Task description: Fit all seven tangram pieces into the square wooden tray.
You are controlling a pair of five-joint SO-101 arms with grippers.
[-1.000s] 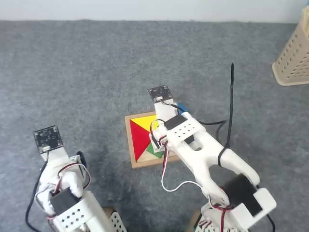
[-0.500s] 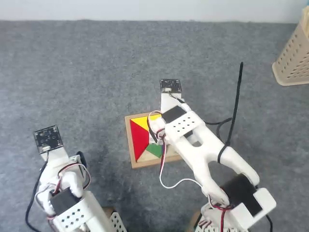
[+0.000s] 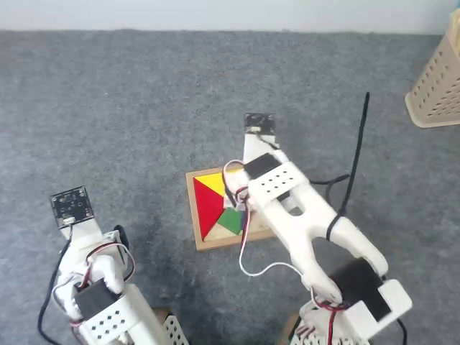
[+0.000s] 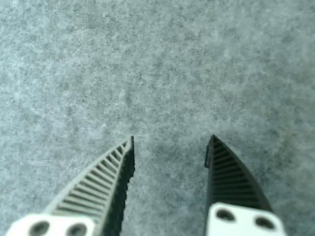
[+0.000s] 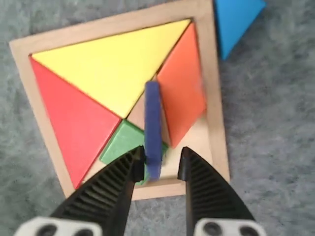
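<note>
The square wooden tray [image 5: 219,123] lies on grey carpet and holds a yellow triangle [image 5: 113,64], a red triangle [image 5: 74,118], a green piece [image 5: 123,145] and an orange piece [image 5: 182,93]. My right gripper [image 5: 161,149] hangs over the tray's near edge, open, with a dark blue piece [image 5: 152,118] on edge by its left finger above the gap beside the orange piece. A light blue triangle [image 5: 236,19] lies on the carpet just outside one tray corner. In the high view the right arm [image 3: 287,201] covers half the tray [image 3: 215,244]. My left gripper [image 4: 172,138] is open over bare carpet.
A beige slatted basket [image 3: 438,79] stands at the far right edge. A black cable [image 3: 356,158] rises beside the right arm. The left arm [image 3: 93,287] sits at the near left, well away from the tray.
The right arm has swung to the right and a little farther out over the tray, uncovering more of the green piece. The left arm has not moved.
</note>
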